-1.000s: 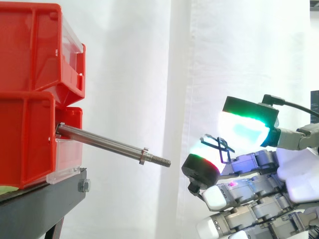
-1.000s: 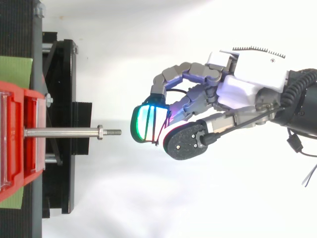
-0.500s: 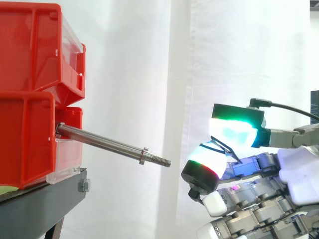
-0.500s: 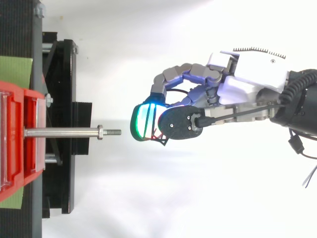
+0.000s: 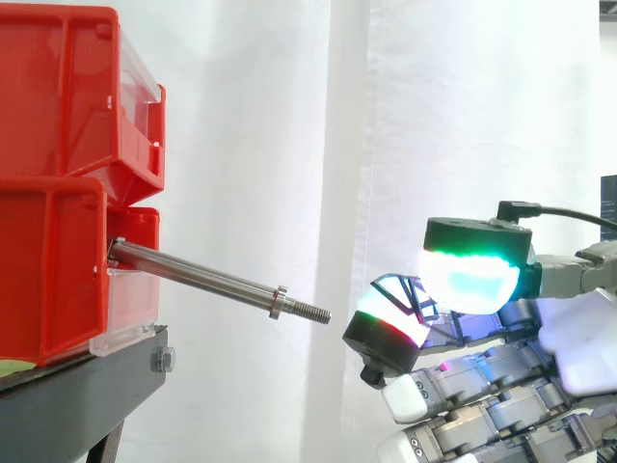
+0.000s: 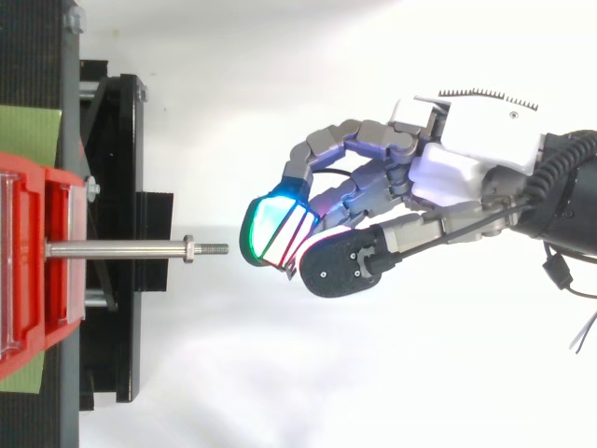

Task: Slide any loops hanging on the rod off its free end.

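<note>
A steel rod [image 5: 202, 280] juts right from the red bins [image 5: 58, 183], and its threaded free end [image 6: 216, 249] is bare. No loop hangs on it. My hand [image 6: 466, 168] hovers just right of the rod tip, fingers curled. A thin black loop [image 5: 397, 287] lies across a glowing fingertip [image 6: 272, 231], and the thumb pad [image 5: 470, 275] sits beside it. The fingertip sits a short gap from the rod end, slightly lower in the side view.
The bins rest on a black stand [image 6: 112, 140] at the left. A white curtain [image 5: 434, 116] hangs behind. Open space lies between the rod tip and my hand.
The thumb swung over the fingertip and back down beside it. The fingertip with the loop edged slightly toward the rod end. The rod stayed still.
</note>
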Available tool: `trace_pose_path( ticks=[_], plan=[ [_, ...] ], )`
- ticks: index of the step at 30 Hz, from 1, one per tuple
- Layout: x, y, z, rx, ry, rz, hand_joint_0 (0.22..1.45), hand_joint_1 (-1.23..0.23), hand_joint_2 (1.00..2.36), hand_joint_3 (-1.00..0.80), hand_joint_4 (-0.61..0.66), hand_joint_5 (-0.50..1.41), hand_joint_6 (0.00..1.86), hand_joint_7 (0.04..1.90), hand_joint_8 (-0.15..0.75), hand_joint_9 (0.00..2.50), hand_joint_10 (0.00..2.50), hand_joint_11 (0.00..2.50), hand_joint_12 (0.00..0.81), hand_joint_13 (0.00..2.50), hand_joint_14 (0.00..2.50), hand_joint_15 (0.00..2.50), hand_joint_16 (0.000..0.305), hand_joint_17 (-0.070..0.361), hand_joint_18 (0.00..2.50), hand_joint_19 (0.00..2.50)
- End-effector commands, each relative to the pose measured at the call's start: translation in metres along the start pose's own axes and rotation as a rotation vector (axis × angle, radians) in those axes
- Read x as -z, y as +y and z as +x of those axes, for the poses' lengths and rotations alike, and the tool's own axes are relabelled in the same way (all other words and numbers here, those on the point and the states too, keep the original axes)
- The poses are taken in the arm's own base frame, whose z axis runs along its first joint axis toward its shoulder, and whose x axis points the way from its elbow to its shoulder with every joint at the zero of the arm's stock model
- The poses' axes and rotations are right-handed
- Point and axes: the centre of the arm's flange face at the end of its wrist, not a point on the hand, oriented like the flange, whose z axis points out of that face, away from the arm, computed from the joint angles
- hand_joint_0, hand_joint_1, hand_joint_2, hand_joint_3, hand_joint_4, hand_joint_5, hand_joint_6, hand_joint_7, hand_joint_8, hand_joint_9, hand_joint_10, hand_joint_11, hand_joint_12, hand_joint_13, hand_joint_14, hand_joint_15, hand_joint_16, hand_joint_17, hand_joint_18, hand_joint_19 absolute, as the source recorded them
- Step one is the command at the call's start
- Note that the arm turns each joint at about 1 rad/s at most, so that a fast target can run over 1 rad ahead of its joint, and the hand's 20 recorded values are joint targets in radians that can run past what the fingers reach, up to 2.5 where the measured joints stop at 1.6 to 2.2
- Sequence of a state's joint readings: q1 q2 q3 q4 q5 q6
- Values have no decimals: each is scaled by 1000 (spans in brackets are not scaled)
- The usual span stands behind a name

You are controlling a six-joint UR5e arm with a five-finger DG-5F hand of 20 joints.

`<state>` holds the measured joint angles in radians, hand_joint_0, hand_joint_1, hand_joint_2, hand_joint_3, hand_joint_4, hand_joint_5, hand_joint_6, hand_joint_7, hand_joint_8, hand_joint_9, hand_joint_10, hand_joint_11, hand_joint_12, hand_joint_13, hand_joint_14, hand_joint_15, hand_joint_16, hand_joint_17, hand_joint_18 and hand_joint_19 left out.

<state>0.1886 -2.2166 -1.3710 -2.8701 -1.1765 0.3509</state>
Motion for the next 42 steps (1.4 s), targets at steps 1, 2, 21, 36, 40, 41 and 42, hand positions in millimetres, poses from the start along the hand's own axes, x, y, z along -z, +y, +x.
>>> trace_pose_path(
  ticks=[1,2,21,36,40,41,42],
  plan=[
    [0,0,0,0,0,0,663,-843,1008,-395,128,-182,866,825,284,793,6,198,350,601,2,72,48,108,684,255],
    [0,0,0,-1,0,-1,660,-836,1007,-403,126,-178,862,835,288,799,6,196,350,600,3,70,48,108,684,252],
    [-2,4,1,-3,-5,-8,589,-707,1012,-160,111,-148,880,888,324,851,5,176,394,647,2,83,56,126,737,252],
    [-1,4,1,-16,-8,0,593,-631,1000,-500,104,-145,867,899,261,811,4,160,350,616,3,88,47,106,678,279],
    [-1,4,1,-17,-7,-2,584,-574,1000,-500,108,-138,861,920,252,820,5,154,352,623,3,84,47,106,679,289],
    [-1,4,1,-16,-8,0,587,-573,1000,-500,107,-133,859,930,257,832,5,150,353,630,3,84,47,105,679,288],
    [-1,4,1,-17,-7,-2,606,-589,1001,-489,96,-131,859,937,262,842,5,153,351,637,3,84,46,104,680,290]
  ],
)
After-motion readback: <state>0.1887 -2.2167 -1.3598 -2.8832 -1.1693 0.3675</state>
